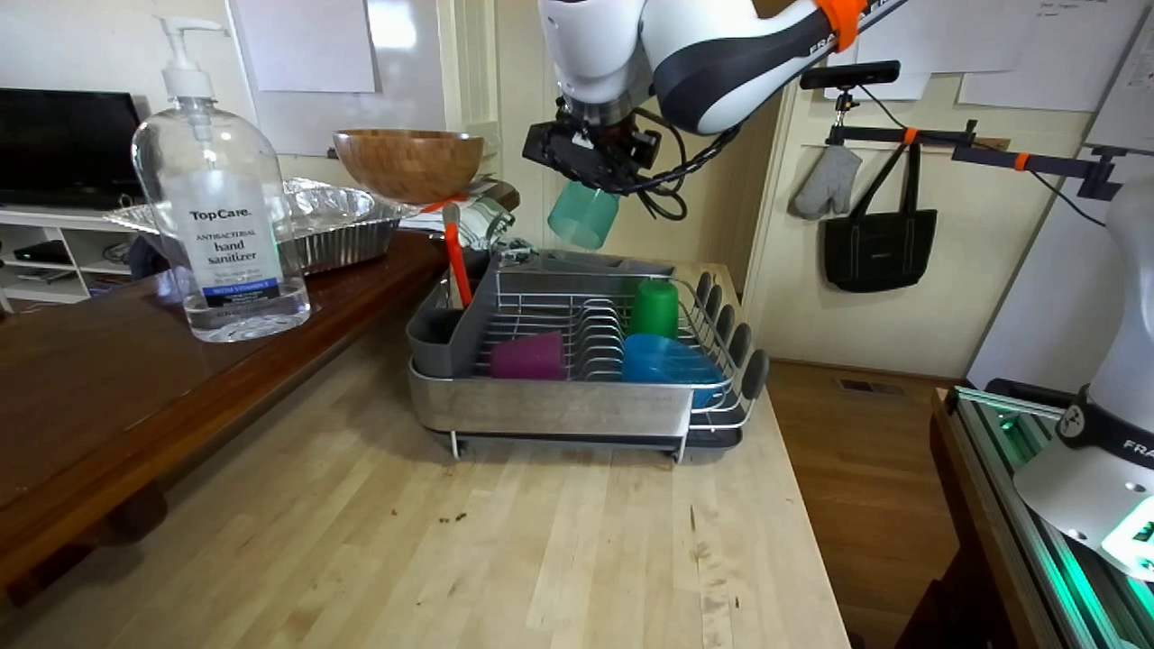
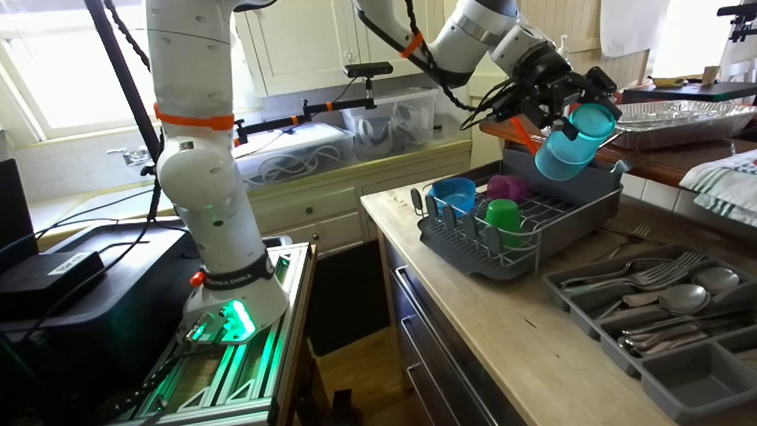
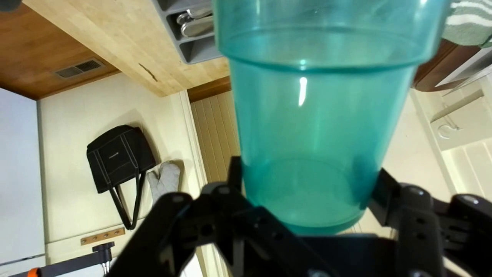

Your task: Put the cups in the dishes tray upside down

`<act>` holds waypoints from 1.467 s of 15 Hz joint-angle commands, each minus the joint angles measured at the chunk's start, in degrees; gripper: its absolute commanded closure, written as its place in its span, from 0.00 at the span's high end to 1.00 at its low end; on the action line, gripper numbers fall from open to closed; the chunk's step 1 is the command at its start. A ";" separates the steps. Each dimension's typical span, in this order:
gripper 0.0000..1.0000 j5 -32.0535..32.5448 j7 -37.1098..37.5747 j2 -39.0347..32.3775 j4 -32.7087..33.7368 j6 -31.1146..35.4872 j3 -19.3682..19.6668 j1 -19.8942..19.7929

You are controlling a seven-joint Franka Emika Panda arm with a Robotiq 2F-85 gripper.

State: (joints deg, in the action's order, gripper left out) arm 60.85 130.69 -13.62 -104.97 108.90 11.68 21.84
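The claw [image 3: 308, 186] is clamped on the teal cup [image 3: 319, 127], with its fingers [image 3: 388, 200] on opposite sides of the narrow base end. In the wrist view, the cup's wide mouth end points to twelve o'clock and runs past the upper edge. In both exterior views the cup hangs tilted, mouth end lower. In an exterior view a gap shows beneath it, the dishes tray [image 1: 559, 406] lying toward six o'clock; how far over the tray the cup reaches cannot be told.

Inside the tray, from its centre in an exterior view: the green cup [image 1: 654, 309] stands narrow end up at two o'clock, near the wire rim; the blue vessel [image 1: 667, 361] tilts at four o'clock, near the same rim; the purple cup [image 1: 528, 357] lies on its side at eight o'clock, near the front wall. A row of wire prongs [image 1: 598, 339] separates the purple cup from the other two, and an open stretch of grid shows at eleven o'clock. A grey caddy [image 1: 442, 359] bounds the nine o'clock side.

The counter [image 1: 577, 550] extends broadly toward six o'clock; its edge passes close by the tray's three o'clock side. At nine o'clock runs the edge of a dark tabletop [image 1: 108, 370] bearing a sanitizer bottle [image 1: 221, 225] and a foil tray [image 1: 347, 245].
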 commanded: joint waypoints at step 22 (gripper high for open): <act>0.49 14.60 -2.46 -13.90 13.27 -9.15 -17.78 -5.92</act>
State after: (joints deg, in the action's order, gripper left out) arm 75.71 129.15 -27.17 -91.13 101.37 -5.18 15.61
